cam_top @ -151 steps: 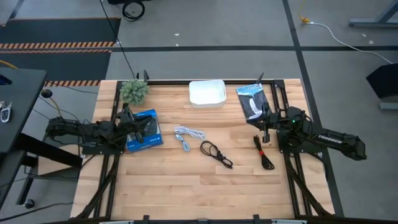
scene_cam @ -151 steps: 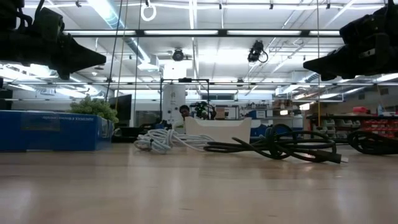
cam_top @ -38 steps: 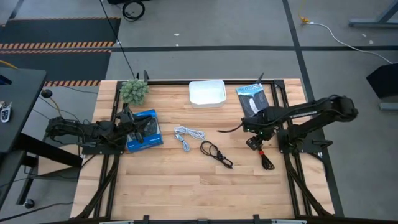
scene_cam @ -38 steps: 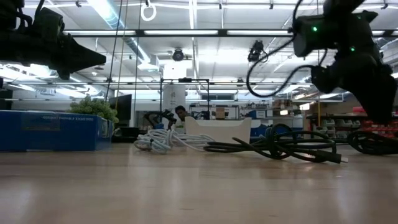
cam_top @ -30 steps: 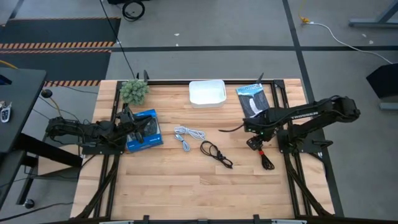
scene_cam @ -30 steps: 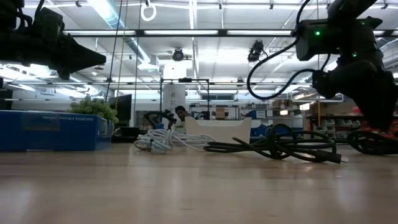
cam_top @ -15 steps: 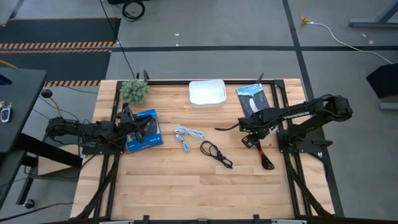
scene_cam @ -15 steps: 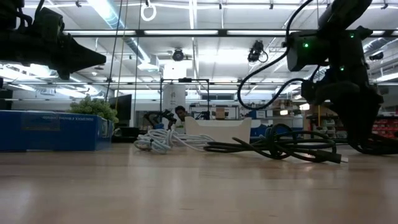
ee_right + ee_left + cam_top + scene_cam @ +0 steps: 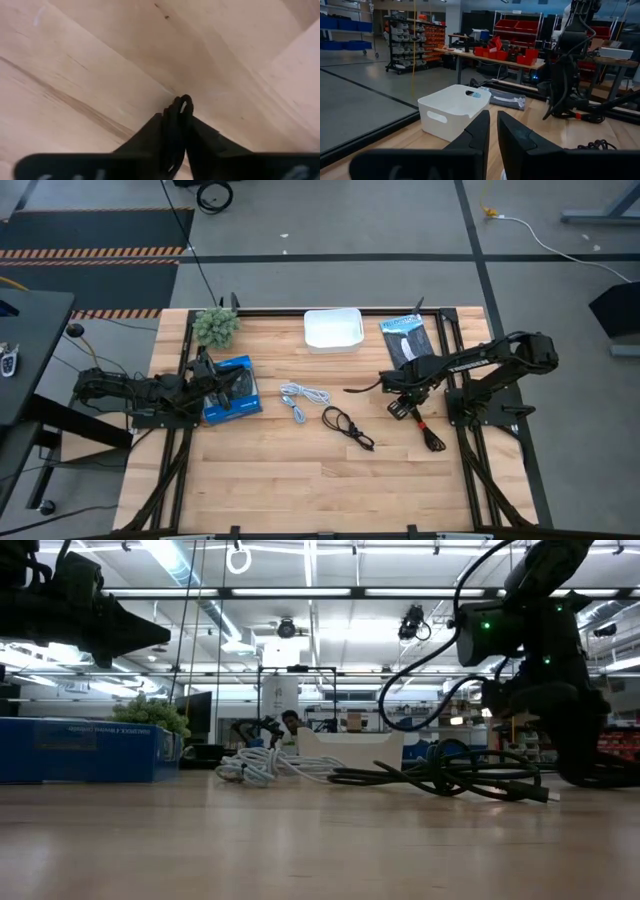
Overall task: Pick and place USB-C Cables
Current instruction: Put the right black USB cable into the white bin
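The right tool point(image 9: 398, 406) reaches down to the wooden desk point(image 9: 300, 470). Its two dark fingers point(image 9: 200, 137) are squeezed on one end of a thin black cable point(image 9: 427, 432). The rest of that cable lies on the desk near the right edge. In the right wrist view a small black loop of it point(image 9: 183, 106) sticks out between the fingers.

Another black bundled cable point(image 9: 346, 425) lies near the middle of the desk. A white bundled cable point(image 9: 303, 398) lies just to its left. A white plastic tray point(image 9: 333, 329) sits at the far edge of the desk.

The left tool point(image 9: 492, 131) rests at the left side, above a blue box point(image 9: 228, 389). Its fingers are almost together, with only a thin gap.
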